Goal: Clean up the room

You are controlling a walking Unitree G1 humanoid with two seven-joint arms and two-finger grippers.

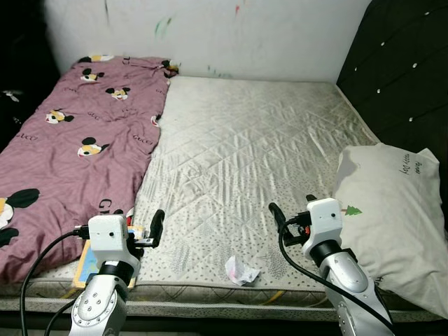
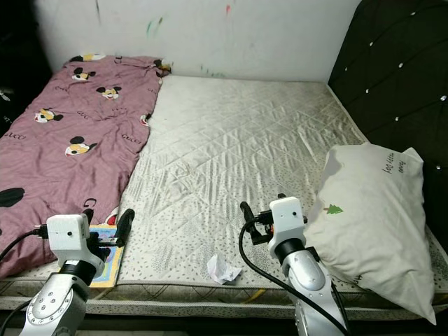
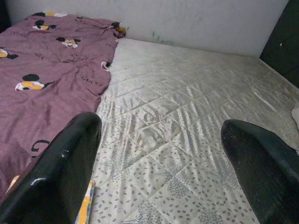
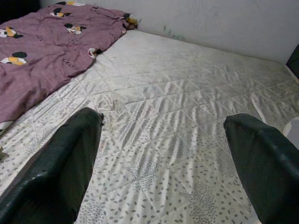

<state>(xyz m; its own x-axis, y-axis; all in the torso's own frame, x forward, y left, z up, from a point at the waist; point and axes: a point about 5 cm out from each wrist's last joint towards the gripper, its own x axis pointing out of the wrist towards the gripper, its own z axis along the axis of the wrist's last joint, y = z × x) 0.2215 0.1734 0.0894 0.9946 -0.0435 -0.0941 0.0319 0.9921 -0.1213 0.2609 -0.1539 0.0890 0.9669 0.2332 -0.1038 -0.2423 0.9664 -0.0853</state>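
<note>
Nearest, at the front edge of the bare quilted off-white mattress (image 1: pixel 245 161), lies a small crumpled scrap of white paper (image 1: pixel 240 271), between the two arms and slightly nearer the right one. At the near left corner a flat, brightly coloured picture book (image 2: pixel 106 262) rests on the mattress; the left arm's silver wrist covers much of it, and its cover cannot be read.

The left gripper (image 3: pixel 159 163) hovers over the near left part of the mattress, beside the book, its two black fingers spread wide with nothing between them. The right gripper (image 4: pixel 163 163) hovers over the near right part, just left of the pillow, its fingers likewise wide apart and empty. In the head views only one finger of each gripper is plainly seen.

On the near right, a large off-white pillow with a small green tree print (image 1: pixel 395 217) leans at the mattress edge.

A mauve blanket printed with cartoon mice (image 1: pixel 77 147) covers the left side, from the near edge to the far wall. On the right rises a dark tufted headboard (image 1: pixel 402 77). The white wall with coloured scribbles (image 1: pixel 210 35) closes the far side; the far left corner is too dark to make out.
</note>
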